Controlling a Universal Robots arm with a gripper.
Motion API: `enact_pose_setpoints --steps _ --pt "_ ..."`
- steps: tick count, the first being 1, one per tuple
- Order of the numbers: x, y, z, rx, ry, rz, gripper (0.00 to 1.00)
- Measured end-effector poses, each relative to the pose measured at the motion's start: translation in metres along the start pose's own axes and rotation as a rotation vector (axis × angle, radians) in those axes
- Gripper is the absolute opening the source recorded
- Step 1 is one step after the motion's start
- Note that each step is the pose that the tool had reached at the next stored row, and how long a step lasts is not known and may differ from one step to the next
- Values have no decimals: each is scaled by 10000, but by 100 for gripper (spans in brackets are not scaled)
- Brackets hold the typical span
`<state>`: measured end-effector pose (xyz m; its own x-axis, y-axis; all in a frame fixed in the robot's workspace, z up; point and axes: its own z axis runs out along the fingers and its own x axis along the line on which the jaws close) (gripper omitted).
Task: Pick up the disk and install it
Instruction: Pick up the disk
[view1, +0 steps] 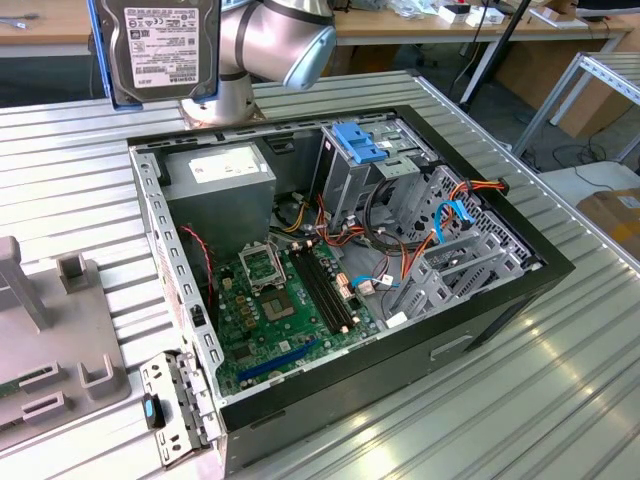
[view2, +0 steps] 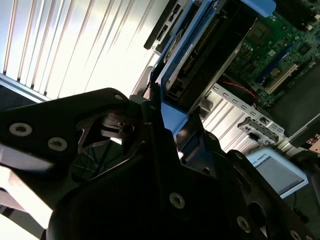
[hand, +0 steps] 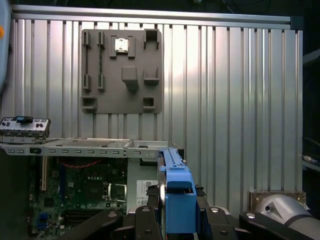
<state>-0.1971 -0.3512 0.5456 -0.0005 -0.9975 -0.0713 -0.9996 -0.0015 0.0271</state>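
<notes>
Disk (view1: 165, 45), clamped edgewise between my jaws by its blue rails (hand: 179, 200), hangs at the exterior view's upper left, label outward, high over the open computer case (view1: 480, 330) on the bench (view1: 560, 400), seemingly to clear its walls.

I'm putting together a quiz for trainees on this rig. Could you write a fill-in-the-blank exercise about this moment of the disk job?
1. The hand is ____ on the disk, holding it up off the table.
2. The plastic rails along the disk's edges are ____.
3. In the exterior view, the disk's printed label is ____.
4. The computer case lies with its side ____, showing the green motherboard.

Missing words: shut; blue; white; open.
</notes>
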Motion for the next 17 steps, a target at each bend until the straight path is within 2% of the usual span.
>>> enact_pose_setpoints --steps 5,11,17 --pt "-5 -89 -2 0 0 1 36" --pt "-10 -160 -4 0 0 0 36" --pt "-18 -300 -7 0 0 0 36"
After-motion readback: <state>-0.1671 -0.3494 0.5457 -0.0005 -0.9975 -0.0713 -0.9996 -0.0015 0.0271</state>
